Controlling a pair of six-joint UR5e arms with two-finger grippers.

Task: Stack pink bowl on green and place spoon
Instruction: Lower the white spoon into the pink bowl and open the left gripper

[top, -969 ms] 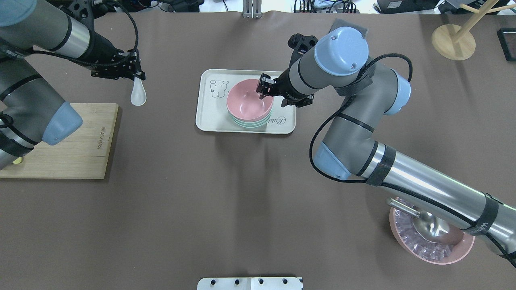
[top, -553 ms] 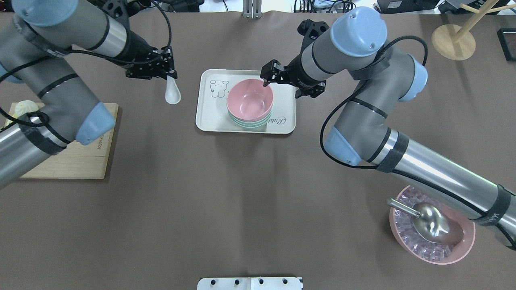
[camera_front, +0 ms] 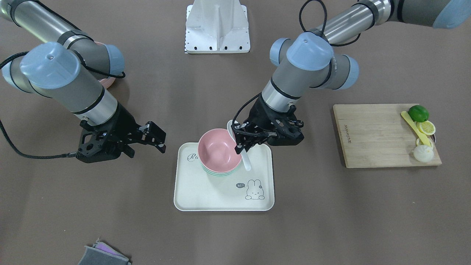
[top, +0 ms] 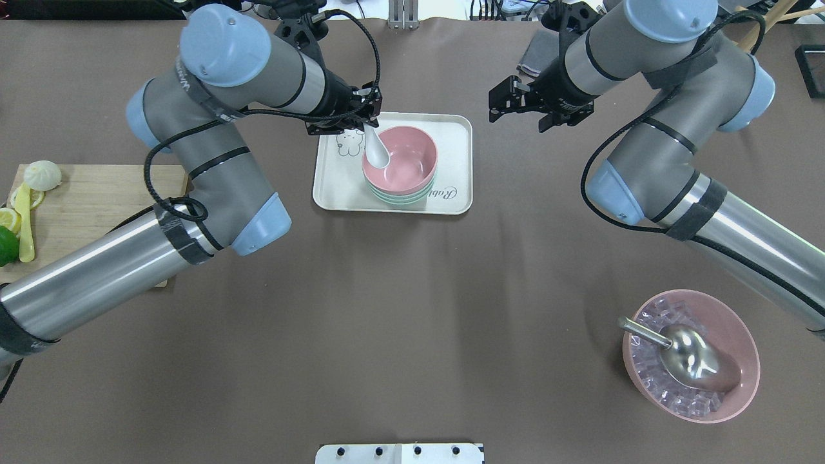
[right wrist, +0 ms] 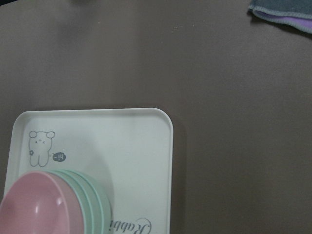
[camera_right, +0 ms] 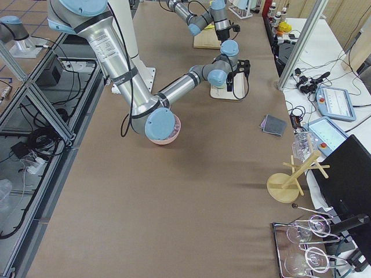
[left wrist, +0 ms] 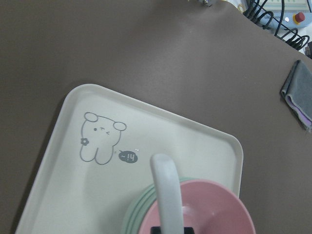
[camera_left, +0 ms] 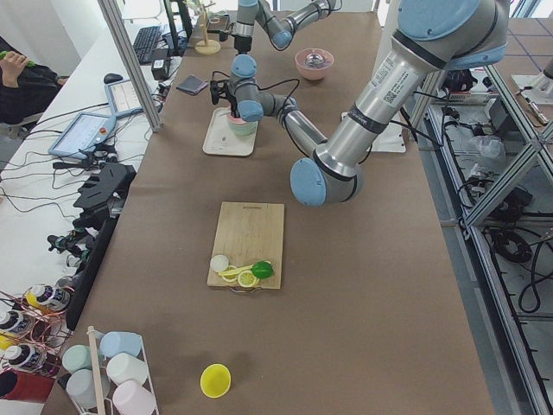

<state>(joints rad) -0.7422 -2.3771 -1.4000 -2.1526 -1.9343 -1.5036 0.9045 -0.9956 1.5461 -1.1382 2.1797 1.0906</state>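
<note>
The pink bowl (top: 403,164) sits nested on the stack of green bowls (top: 401,195) on the cream tray (top: 451,135). My left gripper (top: 368,124) is shut on the white spoon (top: 378,152) and holds it tilted over the pink bowl's left rim. In the front view the left gripper (camera_front: 240,144) grips the spoon (camera_front: 245,161) beside the pink bowl (camera_front: 215,149). The left wrist view shows the spoon (left wrist: 165,190) over the pink bowl (left wrist: 214,209). My right gripper (top: 504,100) is open and empty, off the tray's right side; it also shows in the front view (camera_front: 160,142).
A wooden cutting board (top: 97,212) with lime, lemon slices and a garlic bulb lies at the left. A pink bowl of ice (top: 741,380) with a metal scoop (top: 689,361) stands front right. A grey cloth (top: 535,55) and a wooden stand (top: 725,64) are at the back right.
My left arm has carried the spoon rightward from near the cutting board to over the pink bowl's rim. My right gripper has left the pink bowl and pulled back to the right.
</note>
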